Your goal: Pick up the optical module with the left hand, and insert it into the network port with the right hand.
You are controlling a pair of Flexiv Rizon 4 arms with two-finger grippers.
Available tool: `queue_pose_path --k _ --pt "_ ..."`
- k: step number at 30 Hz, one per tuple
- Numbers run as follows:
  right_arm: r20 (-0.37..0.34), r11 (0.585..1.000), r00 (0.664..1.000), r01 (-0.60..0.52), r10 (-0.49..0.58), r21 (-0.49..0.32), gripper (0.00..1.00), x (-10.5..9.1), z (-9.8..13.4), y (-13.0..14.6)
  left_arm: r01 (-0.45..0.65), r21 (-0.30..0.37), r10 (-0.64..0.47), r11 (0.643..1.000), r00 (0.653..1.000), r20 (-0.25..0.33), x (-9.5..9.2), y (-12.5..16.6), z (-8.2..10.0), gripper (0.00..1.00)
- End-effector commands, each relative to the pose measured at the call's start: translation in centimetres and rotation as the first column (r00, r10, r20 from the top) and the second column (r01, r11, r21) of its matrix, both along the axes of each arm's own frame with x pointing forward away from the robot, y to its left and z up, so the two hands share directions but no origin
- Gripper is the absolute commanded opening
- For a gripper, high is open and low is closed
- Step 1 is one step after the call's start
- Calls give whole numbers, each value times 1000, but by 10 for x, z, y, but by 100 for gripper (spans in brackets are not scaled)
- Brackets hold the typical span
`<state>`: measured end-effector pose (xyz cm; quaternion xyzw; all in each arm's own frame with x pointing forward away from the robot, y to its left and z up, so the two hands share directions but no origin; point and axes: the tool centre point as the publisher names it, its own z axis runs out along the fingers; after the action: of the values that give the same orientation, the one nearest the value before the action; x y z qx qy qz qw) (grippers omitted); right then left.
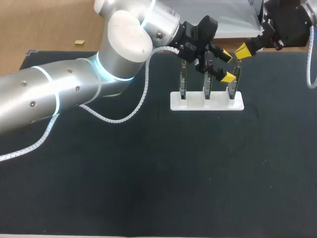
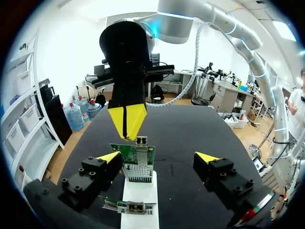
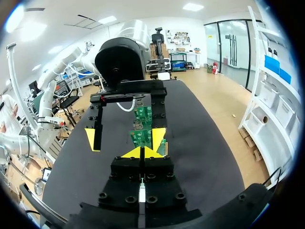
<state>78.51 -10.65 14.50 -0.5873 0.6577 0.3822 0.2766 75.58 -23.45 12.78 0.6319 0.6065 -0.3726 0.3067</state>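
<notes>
Yellow-tipped left gripper (image 1: 227,66) spread about a circuit board (image 2: 138,164); right gripper (image 1: 242,49) clenched, any contents hidden.

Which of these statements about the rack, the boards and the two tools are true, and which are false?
1. The rack holds three upright boards. True.
2. The left tool is shut. False: it is open, at the rack's right end.
3. The right tool is shut, its yellow tips together. True.
4. The rack is black. False: it is white, on a dark table top.
</notes>
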Motion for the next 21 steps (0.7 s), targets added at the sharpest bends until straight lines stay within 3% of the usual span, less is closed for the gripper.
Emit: queue_pose_path --k 1,21 --pt "-4 1000 1000 -1 1 0 0 1 -2 1 1 5 -1 1000 1000 -3 1 -1 1 100" --pt "24 1000 1000 1 -2 19 0 0 9 1 1 5 -1 1000 1000 -3 1 -1 1 100"
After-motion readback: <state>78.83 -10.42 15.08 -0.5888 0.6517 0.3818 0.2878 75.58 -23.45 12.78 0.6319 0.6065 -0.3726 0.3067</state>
